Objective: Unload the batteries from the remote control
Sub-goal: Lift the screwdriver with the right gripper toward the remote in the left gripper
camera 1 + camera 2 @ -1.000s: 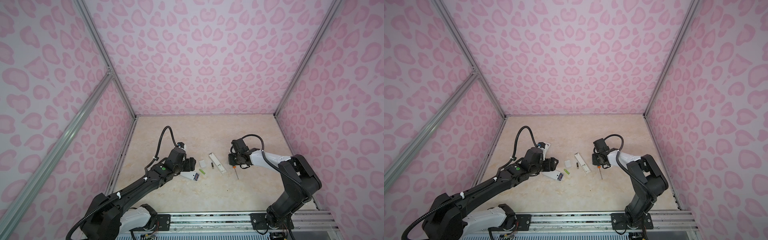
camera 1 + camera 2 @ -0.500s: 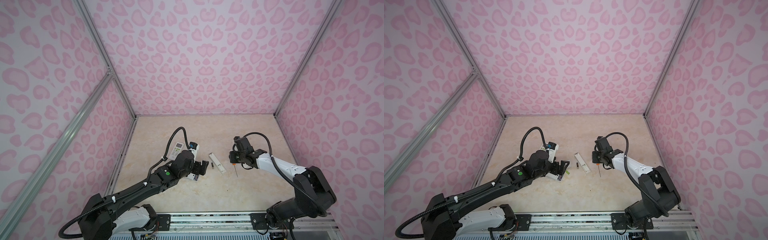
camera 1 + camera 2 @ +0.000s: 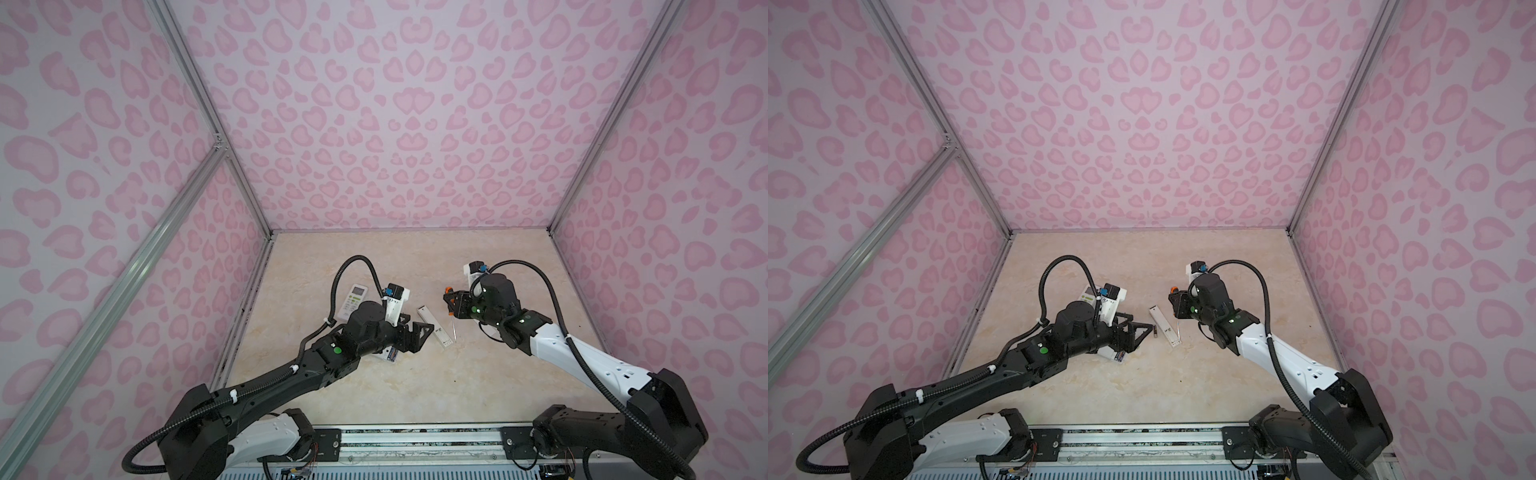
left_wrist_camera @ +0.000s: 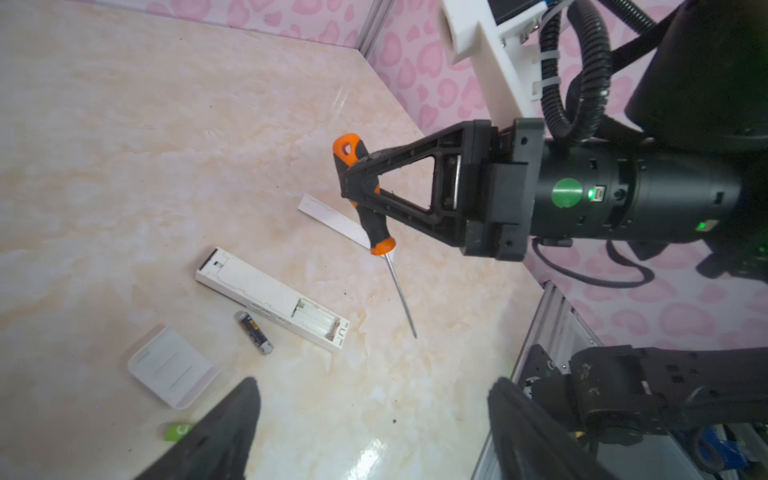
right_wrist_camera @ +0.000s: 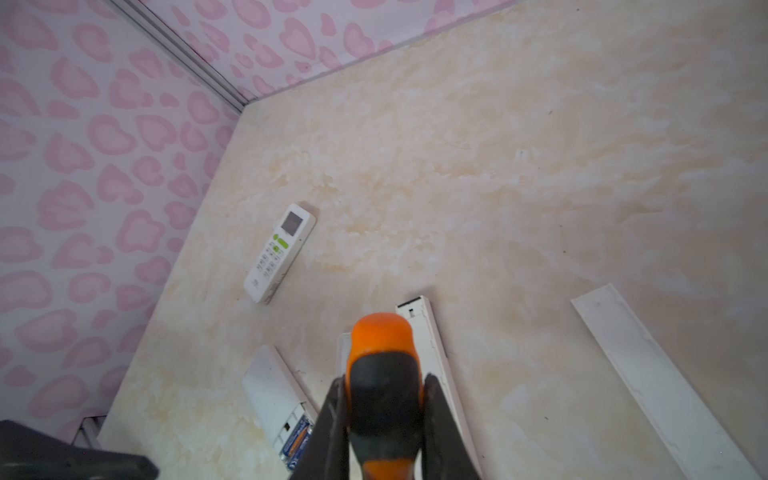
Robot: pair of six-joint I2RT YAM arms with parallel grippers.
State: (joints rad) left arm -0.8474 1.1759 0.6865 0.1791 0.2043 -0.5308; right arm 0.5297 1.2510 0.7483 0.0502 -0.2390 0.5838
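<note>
Both top views overlook the whole table (image 3: 415, 257); wrist cameras look closely downward.

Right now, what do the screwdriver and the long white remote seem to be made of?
The screwdriver: handle looks like matte orange-and-black rubbery plastic; the thin shaft shines grey, likely steel. The long white remote: hard plastic, probably, by its moulded ribs and smooth matte shell.

green battery (image 4: 178, 431): we see 1 end only, rest behind left gripper (image 4: 374, 399) finger
screwdriver (image 5: 384, 374): shaft cut off in r. wrist view
</note>
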